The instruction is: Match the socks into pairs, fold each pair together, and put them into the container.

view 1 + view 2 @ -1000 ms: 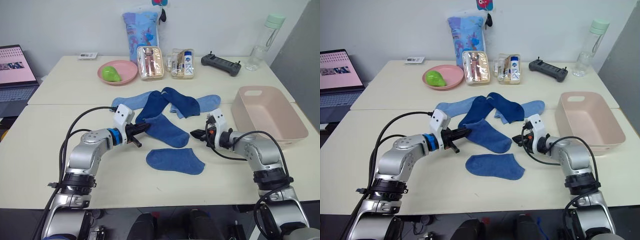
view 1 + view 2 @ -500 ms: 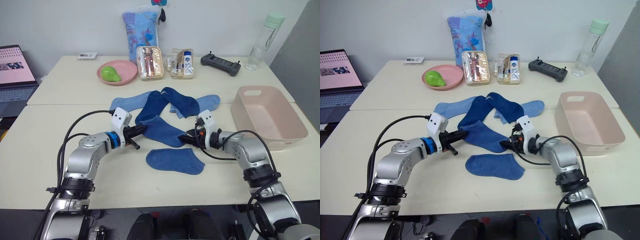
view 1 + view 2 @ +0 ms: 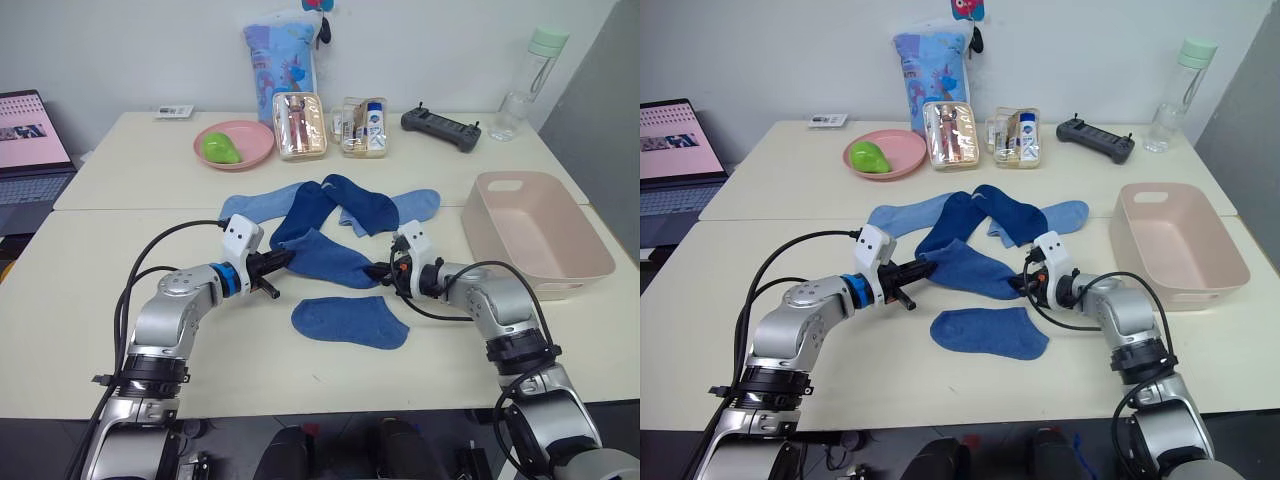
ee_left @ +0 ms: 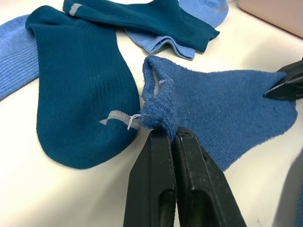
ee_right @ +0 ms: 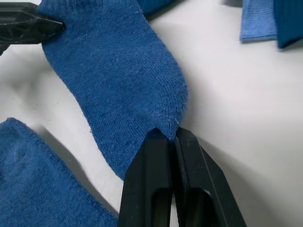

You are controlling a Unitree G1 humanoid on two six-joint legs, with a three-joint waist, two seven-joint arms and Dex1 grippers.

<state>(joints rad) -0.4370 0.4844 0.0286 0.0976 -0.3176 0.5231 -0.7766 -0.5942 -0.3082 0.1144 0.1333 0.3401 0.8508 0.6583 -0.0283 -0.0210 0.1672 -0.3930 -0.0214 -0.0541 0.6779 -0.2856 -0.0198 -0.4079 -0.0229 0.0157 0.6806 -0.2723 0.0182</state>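
While the left gripper (image 4: 163,134) pinches the cuff and the right gripper (image 5: 166,135) the toe of a fuzzy blue sock (image 3: 330,258) mid-table, stretched between them for pairing, the pink bin (image 3: 538,232) waits at the table's right edge.

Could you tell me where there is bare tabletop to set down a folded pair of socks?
Bare patches: between the lone blue sock and the table's near edge, and between the left gripper and the laptop. Crowded: the sock pile and the back row by the pink plate.
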